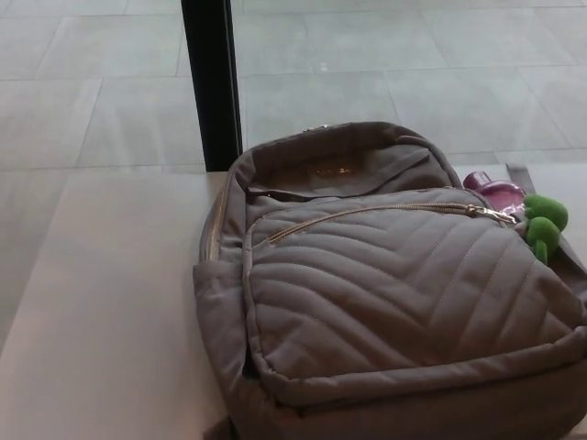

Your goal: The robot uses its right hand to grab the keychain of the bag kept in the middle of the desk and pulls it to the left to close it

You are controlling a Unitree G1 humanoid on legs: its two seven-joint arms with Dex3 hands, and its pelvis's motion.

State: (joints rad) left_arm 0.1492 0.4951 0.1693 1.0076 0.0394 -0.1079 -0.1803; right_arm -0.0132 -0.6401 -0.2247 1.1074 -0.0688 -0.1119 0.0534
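Lying on desk: I am seeing a taupe quilted backpack (385,302) lying flat on the pale desk (101,321), front panel facing up, filling the centre and right of my head view.
Front zipper: a gold zipper (367,215) is curving across the upper part of the front pocket, from the left side towards the right.
Zipper pull: the metal pull (491,214) is sitting at the right end of that zipper.
Keychain: a green plush keychain (545,225) is hanging just beside the pull, at the backpack's right edge.
Purple item: something pink-purple and glossy (501,193) is showing just behind the keychain; I cannot tell what it is.
Top of bag: the upper part is sagging slightly, showing a small logo.
Background: a black post (211,82) is standing behind the desk, against a grey tiled floor (413,64).
Hands: neither is showing in my feed, so I cannot tell how the fingers are standing.
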